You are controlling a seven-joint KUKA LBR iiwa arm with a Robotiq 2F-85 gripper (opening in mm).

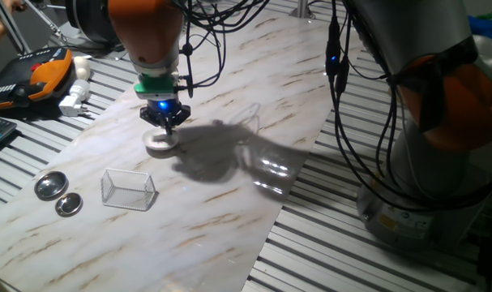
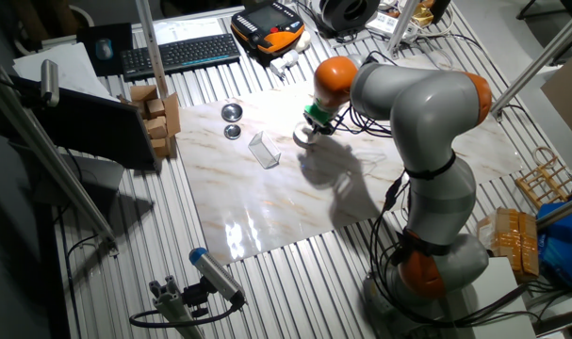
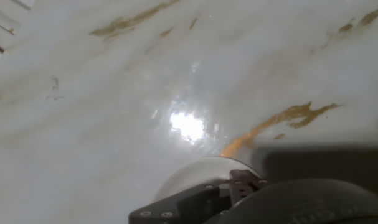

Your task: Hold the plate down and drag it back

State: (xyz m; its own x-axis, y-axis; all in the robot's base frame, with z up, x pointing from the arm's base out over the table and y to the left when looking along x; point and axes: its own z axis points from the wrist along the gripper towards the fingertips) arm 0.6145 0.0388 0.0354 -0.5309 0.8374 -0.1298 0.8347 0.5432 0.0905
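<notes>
- Plate lies flat on the marble-patterned board, near its middle, white rim showing at the bottom of the hand view.
- Gripper is right above it, fingertips at its top surface; the jaws are closed.
- Clear wire-framed box stands near the plate, apart from it.
- Two shiny metal lids lie beyond the box, by the board's edge.

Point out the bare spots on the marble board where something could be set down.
Bare: the near end below the wire box, and the far stretch beyond the gripper. Crowded: the left side, with the two lids, the box, and the plate under the gripper.
</notes>
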